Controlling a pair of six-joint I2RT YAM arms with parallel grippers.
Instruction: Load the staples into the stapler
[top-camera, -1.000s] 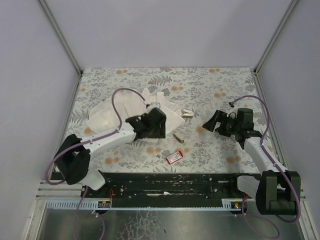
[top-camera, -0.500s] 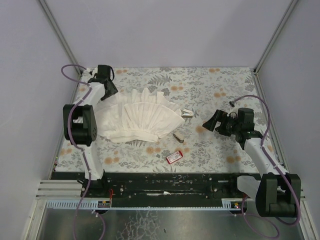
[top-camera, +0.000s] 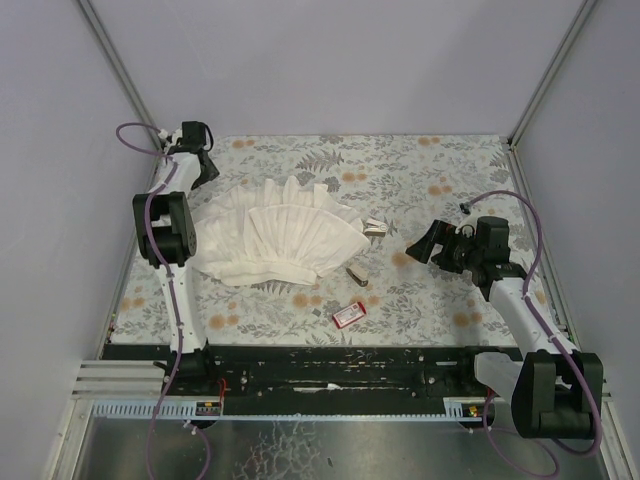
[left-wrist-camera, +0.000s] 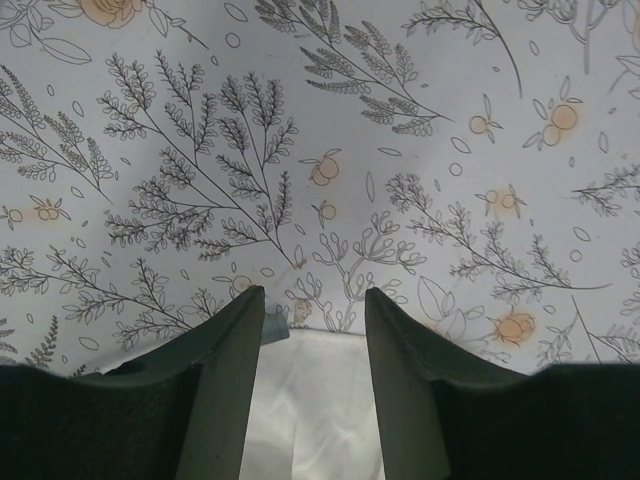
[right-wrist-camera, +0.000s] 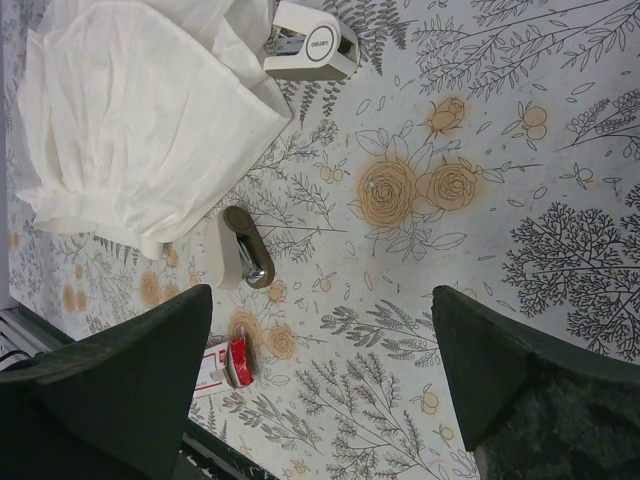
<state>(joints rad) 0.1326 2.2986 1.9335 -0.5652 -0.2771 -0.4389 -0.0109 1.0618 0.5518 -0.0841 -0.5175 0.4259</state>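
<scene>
Miniature silvery-dark metal stapler (top-camera: 356, 273) lies flat, long axis diagonal from far-left to near-right, between white pleated cloth (top-camera: 280, 235) and red staple box (top-camera: 349, 313). Surface: floral-print table cover (top-camera: 440, 170). Enclosure: plain grey walls (top-camera: 330, 60). Left gripper (left-wrist-camera: 310, 300) and right gripper (right-wrist-camera: 320, 300): fingers apart, empty.

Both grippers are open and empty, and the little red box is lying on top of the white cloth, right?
Not quite. The red box lies on the bare floral table, apart from the white cloth, as the top external view shows. The left gripper and right gripper are indeed open and empty.
</scene>
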